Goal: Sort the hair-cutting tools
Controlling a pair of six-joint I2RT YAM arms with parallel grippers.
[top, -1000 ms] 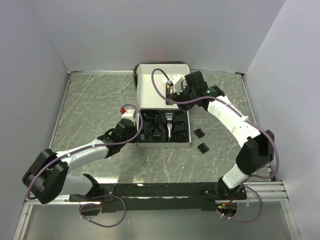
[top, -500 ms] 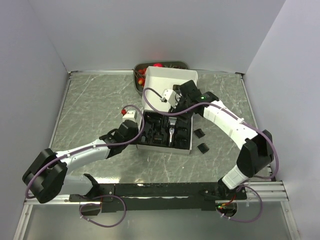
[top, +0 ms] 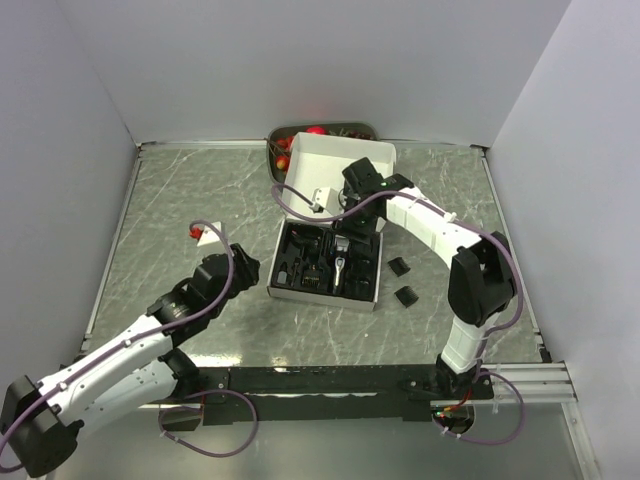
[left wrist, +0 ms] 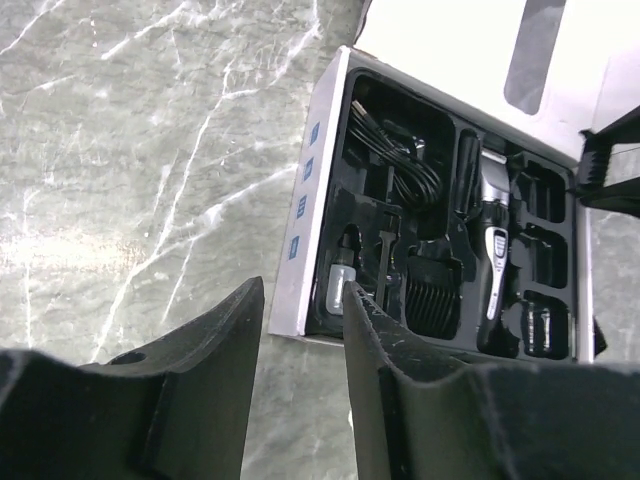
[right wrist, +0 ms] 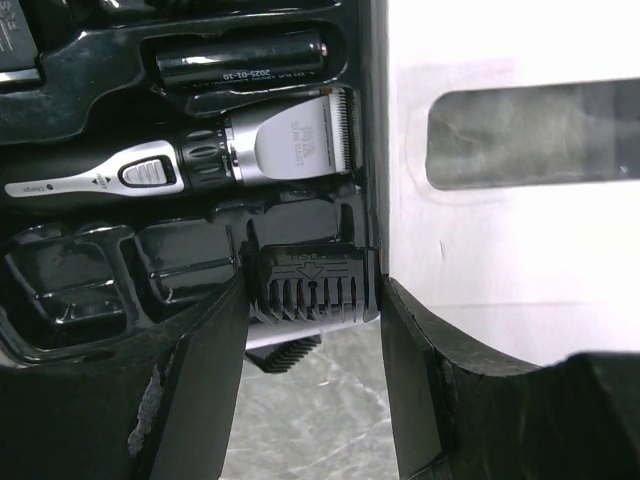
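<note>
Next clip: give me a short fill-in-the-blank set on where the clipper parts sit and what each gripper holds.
1. The clipper lies ___ the box.
2. In the top view, ___ loose guards lie on the table right of the box.
3. The right gripper pinches a comb guard; the left gripper holds ___.
Missing words: inside; two; nothing.

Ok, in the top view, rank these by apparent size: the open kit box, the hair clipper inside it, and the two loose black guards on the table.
1. kit box, by far the largest.
2. hair clipper.
3. loose guards: smaller than the clipper, but alike to each other, so unranked.
</note>
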